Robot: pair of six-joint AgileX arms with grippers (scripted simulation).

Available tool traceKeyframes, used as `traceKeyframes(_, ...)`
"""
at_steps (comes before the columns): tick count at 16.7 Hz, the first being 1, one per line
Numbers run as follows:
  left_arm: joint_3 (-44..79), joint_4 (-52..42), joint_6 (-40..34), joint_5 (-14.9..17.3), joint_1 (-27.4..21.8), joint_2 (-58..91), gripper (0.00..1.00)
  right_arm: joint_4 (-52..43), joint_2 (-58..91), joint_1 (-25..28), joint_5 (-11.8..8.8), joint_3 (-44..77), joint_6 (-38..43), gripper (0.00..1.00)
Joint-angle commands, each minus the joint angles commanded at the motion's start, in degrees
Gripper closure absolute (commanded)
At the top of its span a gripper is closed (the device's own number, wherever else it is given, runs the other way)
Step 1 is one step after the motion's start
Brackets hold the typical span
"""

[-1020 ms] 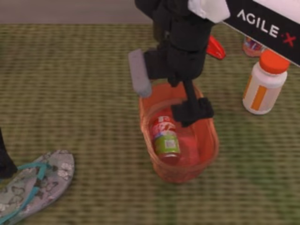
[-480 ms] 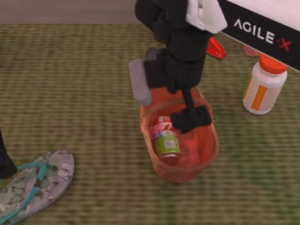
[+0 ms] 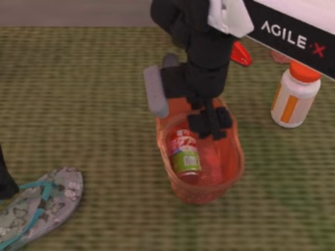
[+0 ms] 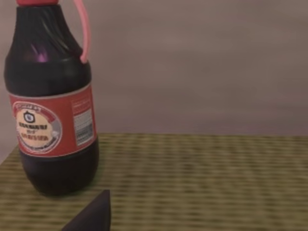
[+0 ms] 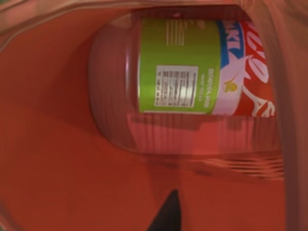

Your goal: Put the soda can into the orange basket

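The soda can (image 3: 184,154) lies on its side inside the orange basket (image 3: 230,178), red half toward the far end and green half toward the near end. In the right wrist view the soda can (image 5: 192,67) rests against the basket's orange wall (image 5: 57,159), apart from my one visible fingertip (image 5: 166,214). My right gripper (image 3: 209,123) hangs open over the far end of the basket, beside and above the can, holding nothing. My left arm (image 3: 4,183) stays parked at the left edge, with one fingertip (image 4: 91,214) showing over the mat.
A white bottle with an orange cap (image 3: 294,97) stands right of the basket. A red object (image 3: 241,53) lies near its far end. A flip-flop (image 3: 42,206) is at the front left. A dark sauce bottle (image 4: 50,101) stands before the left wrist.
My right gripper has stayed in place over the basket, only its fingers drawing closer together. The can and basket have stayed put, and the left arm has not moved.
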Motion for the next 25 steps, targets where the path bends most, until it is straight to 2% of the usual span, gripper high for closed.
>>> traceKeyframes(5, 0.0, 0.0, 0.0, 0.0, 0.0, 0.0, 0.00, 0.0, 0.0, 0.0, 0.0, 0.0, 0.0, 0.98)
traceKeyframes(6, 0.0, 0.0, 0.0, 0.0, 0.0, 0.0, 0.00, 0.0, 0.0, 0.0, 0.0, 0.0, 0.0, 1.00)
traceKeyframes(25, 0.0, 0.0, 0.0, 0.0, 0.0, 0.0, 0.00, 0.0, 0.0, 0.0, 0.0, 0.0, 0.0, 1.00)
